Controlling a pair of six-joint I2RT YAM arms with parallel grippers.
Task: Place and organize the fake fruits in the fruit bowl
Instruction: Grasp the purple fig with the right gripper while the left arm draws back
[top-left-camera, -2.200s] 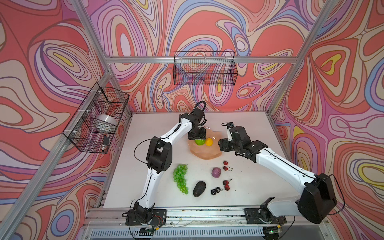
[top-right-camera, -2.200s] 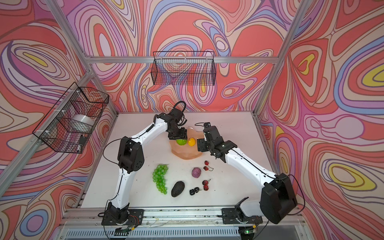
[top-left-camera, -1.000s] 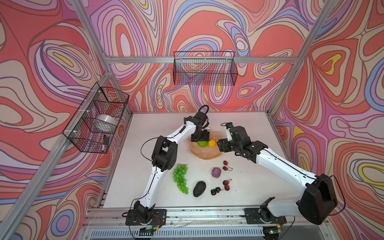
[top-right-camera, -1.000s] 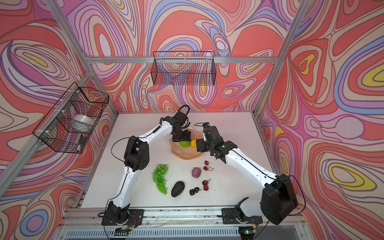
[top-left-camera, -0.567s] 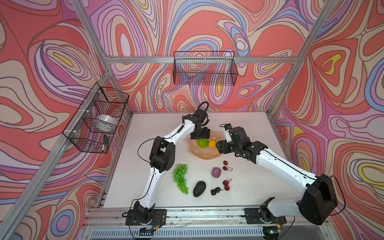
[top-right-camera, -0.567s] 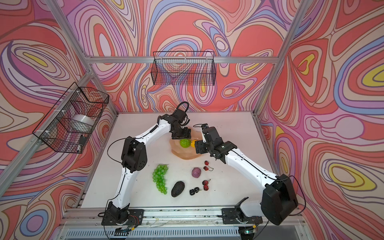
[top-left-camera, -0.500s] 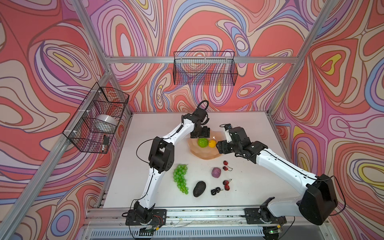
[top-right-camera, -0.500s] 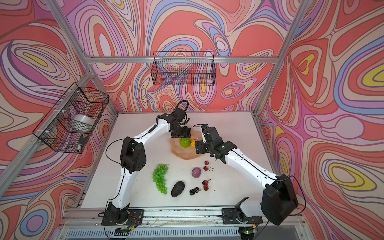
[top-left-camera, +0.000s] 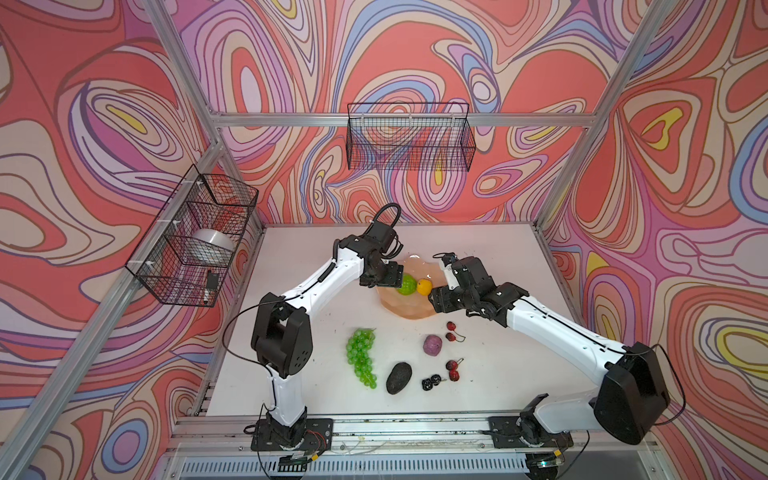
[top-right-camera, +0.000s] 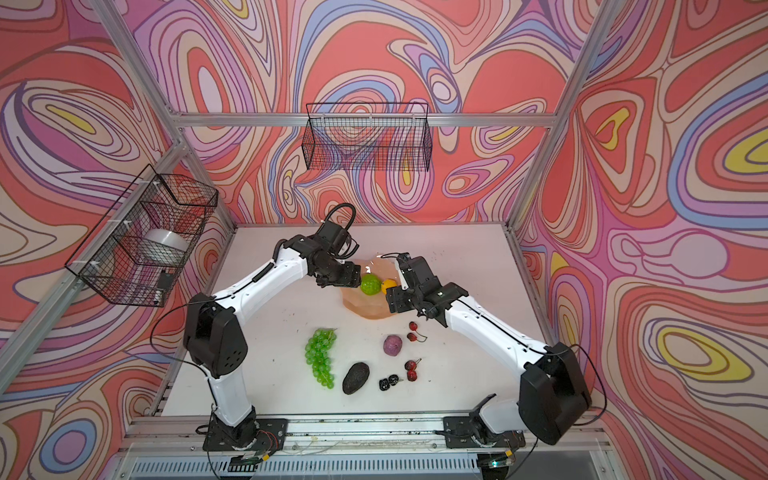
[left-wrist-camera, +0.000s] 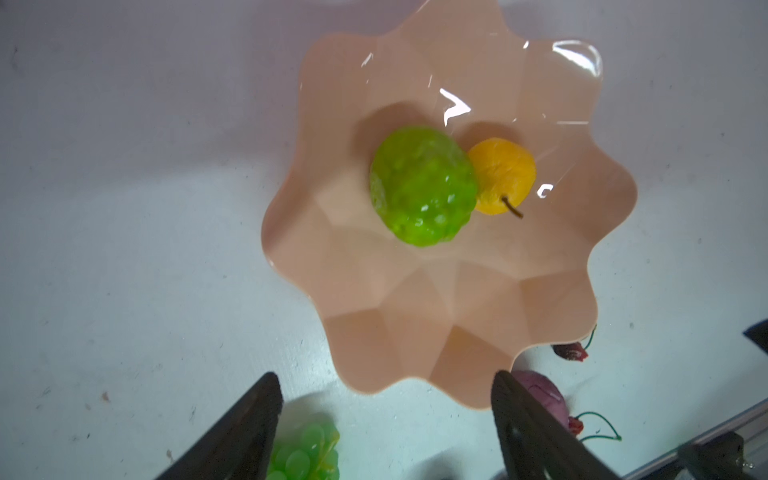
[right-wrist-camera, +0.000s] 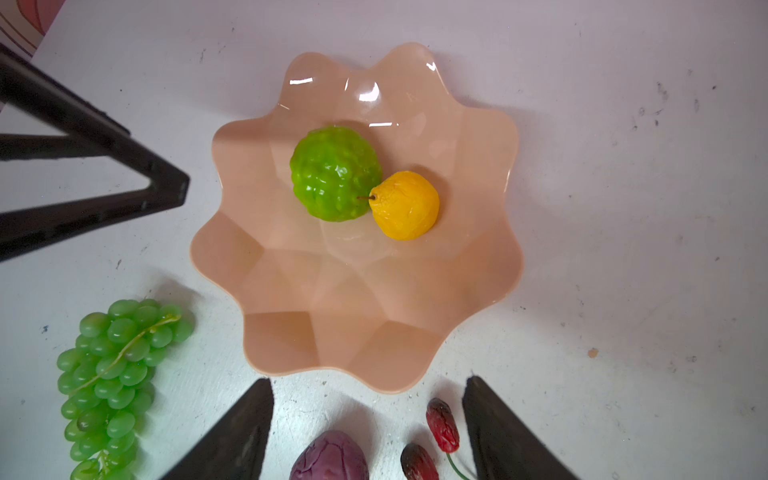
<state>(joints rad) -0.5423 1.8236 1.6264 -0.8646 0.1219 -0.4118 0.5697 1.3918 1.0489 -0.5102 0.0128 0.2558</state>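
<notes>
White table (top-left-camera: 490, 386), one bowl (right-wrist-camera: 353, 332), two fruits (right-wrist-camera: 336, 185) inside

Left claw (left-wrist-camera: 384, 374), right claw (right-wrist-camera: 368, 379): fingers (left-wrist-camera: 249, 424) black, wedge-shaped. Black cable (top-left-camera: 387, 205) loops behind left claw. White tube links on left arm (top-left-camera: 320, 277), right arm (top-left-camera: 555, 329); bulky black joint housings (top-left-camera: 282, 338) farther back from claws. Black base plates (top-left-camera: 322, 427) farthest back.
</notes>
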